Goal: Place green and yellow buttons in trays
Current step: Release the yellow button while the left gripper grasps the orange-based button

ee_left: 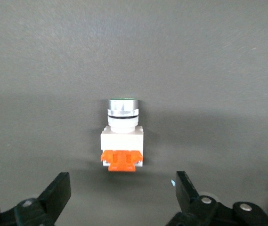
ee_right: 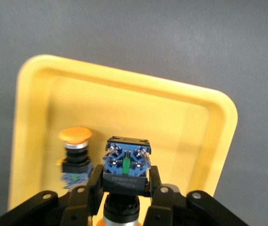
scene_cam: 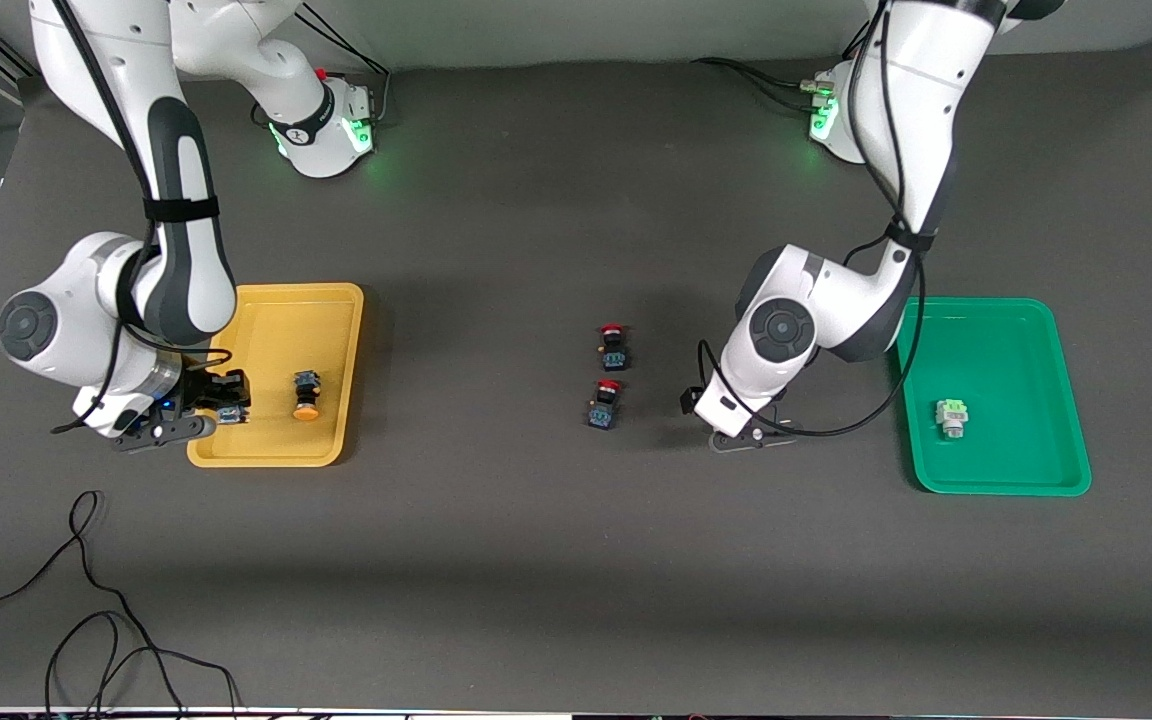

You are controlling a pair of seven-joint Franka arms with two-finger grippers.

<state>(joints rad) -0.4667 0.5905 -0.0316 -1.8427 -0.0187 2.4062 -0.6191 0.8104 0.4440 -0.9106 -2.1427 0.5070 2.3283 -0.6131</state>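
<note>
Clamping a blue-bodied button, right gripper hovers over glossy yellow tray; left gripper gapes.

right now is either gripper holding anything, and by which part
Right gripper clamps a yellow button by its black-blue body, over the yellow tray. Left gripper is open, empty.

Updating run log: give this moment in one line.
right end effector: holds yellow button over yellow tray | left end effector: open by green button

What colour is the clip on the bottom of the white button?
Orange. The clip on the white button shows best in the left wrist view.
</note>
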